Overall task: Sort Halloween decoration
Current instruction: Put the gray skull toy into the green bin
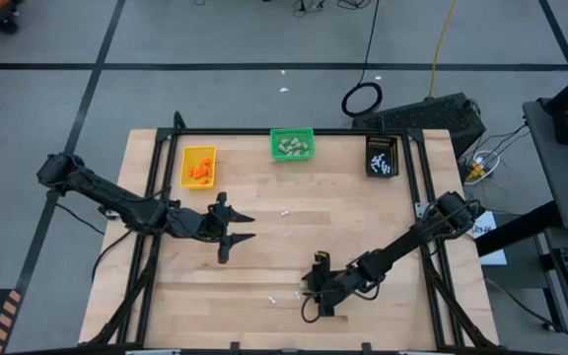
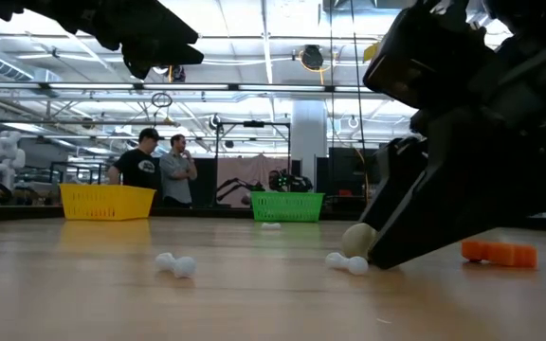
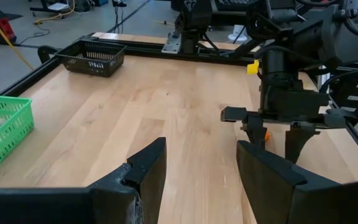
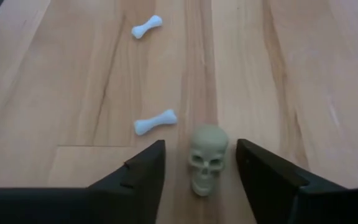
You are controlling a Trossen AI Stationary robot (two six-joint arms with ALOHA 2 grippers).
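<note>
The right gripper (image 4: 201, 171) is down at the desk (image 1: 363, 217) near its front edge, fingers (image 4: 135, 177) spread on either side of a small grey-beige skull (image 4: 207, 158) that stands on the wood between them, not touching either one that I can see; I'd say it is lined up this way to pinch the skull next, so nothing is grasped yet. Just beside the skull lies a little white bone (image 4: 155, 122), and a second bone (image 4: 146, 27) lies farther off, both loose on the wood. An orange piece (image 2: 499, 252) sits on the desk close by the same arm. The left gripper (image 1: 240, 226) hangs above the left middle of the desk with its fingers (image 3: 145, 171) apart and empty, seemingly waiting out of the way. Along the far edge stand three bins, presumably one per kind: a yellow bin (image 1: 198, 166) with orange bits in it, a green bin (image 1: 292, 145) with pale lumps, and a black bin (image 1: 383, 156) with white sticks. So much is sorted already, and a few strays are left.
</note>
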